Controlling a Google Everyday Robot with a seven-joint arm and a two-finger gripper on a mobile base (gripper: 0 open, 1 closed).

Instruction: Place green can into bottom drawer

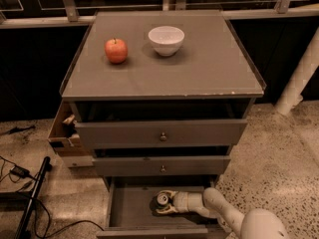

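The bottom drawer (129, 208) of the grey cabinet stands pulled out, its flat grey floor showing. The green can (163, 199) stands upright on that floor near the middle, its silver top facing up; its side is mostly hidden. My gripper (162, 204) reaches in from the lower right on a white arm, and its fingers sit on either side of the can, low in the drawer.
A red apple (115, 50) and a white bowl (166, 40) sit on the cabinet top (199, 73). The two upper drawers (162, 133) are partly open. A cardboard box (62, 133) stands at the cabinet's left. Cables and a black pole (30, 203) lie on the floor at left.
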